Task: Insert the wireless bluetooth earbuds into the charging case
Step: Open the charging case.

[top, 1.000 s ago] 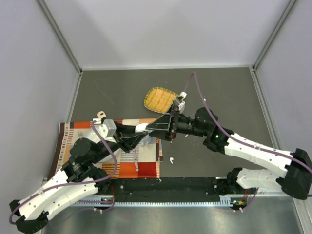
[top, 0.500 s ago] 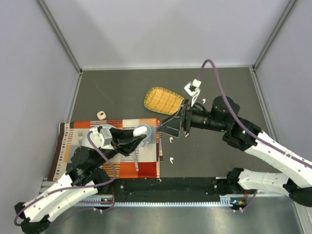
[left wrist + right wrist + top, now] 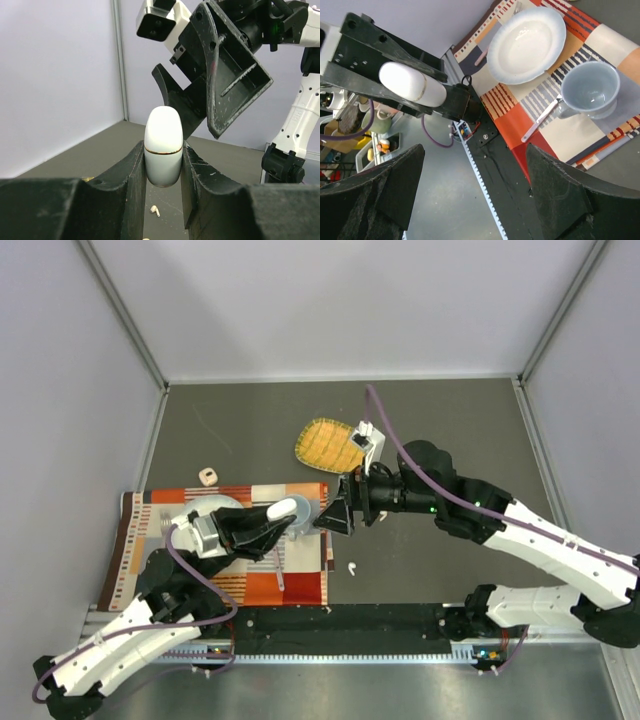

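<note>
Clamping the closed case upright in the left hand above the mat. Spreading the right hand wide just beside the case; aiming for its lid, squarely. Lying right of the mat: earbuds.

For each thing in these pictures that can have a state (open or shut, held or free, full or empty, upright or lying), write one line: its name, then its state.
Charging case: shut, upright, held off the table.
Left gripper: shut on the charging case.
Right gripper: open, empty, beside the case.
Earbuds: loose on the table, outside the case.
Cup: upright, empty.
Plate: empty, on the placemat.
Spoon: lying against the cup.
</note>
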